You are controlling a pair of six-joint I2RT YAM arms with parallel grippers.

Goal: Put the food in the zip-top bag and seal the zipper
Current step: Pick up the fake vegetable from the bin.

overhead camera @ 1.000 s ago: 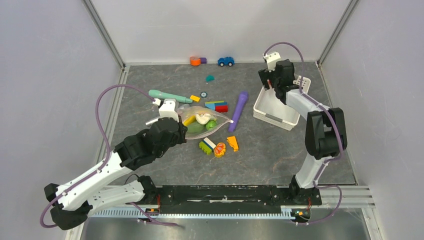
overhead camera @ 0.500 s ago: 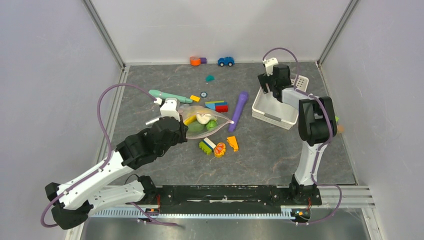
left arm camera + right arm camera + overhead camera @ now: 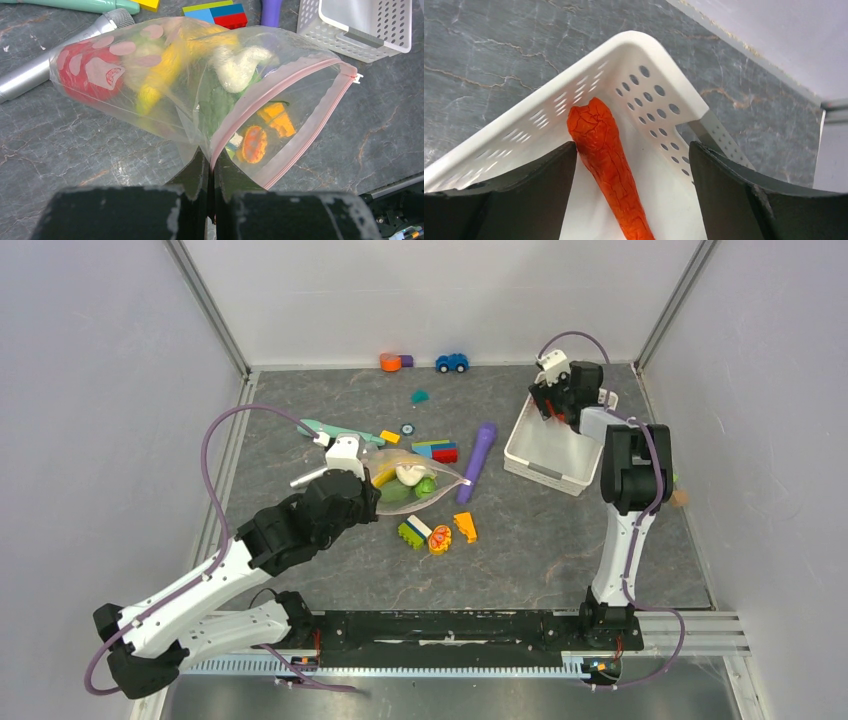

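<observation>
The zip-top bag (image 3: 410,483) lies mid-table, a clear pouch with pale dots. Inside it I see a red tomato (image 3: 87,70), a yellow banana (image 3: 160,75), a beige piece (image 3: 240,62) and green food (image 3: 215,102). Its mouth gapes, the pink zipper (image 3: 280,87) split into two strips. My left gripper (image 3: 211,161) is shut on the zipper's near end. My right gripper (image 3: 633,150) is open inside the white basket (image 3: 545,462). An orange-red carrot (image 3: 606,155) lies on the basket floor between its fingers, close to the left finger (image 3: 524,185).
Building blocks (image 3: 435,452) lie behind the bag and more blocks (image 3: 438,530) in front of it. A purple stick (image 3: 480,455) and a teal stick (image 3: 330,427) flank the bag. A silver microphone toy (image 3: 50,55) lies beside it. A toy car (image 3: 452,362) sits at the back wall.
My right gripper has moved toward the basket's far corner and its jaws have narrowed a little. The left gripper keeps its grip on the bag, nudged slightly right.
</observation>
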